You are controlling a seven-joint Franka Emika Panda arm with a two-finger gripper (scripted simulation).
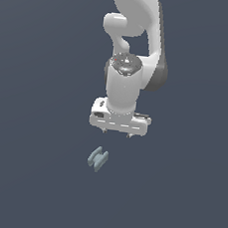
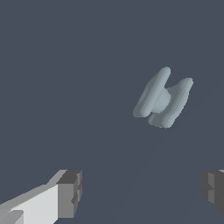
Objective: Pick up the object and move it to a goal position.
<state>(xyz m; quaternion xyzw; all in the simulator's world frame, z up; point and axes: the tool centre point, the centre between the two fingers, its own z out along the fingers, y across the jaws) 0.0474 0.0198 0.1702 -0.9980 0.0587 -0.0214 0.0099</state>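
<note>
Wrist view: my gripper (image 2: 140, 192) stands spread and empty. I see the object (image 2: 162, 98) ahead of the jaws, off-centre, bars tilted.

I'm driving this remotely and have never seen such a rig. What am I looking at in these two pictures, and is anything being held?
This is a simulated scene. The exterior view shows a white robot arm reaching down over a plain dark surface, with its gripper at the end. The other picture comes from a camera on the wrist, looking past the two fingertips. The small pale grey-blue H-shaped object lies on the surface, apart from the gripper. The gripper is open and holds nothing.
</note>
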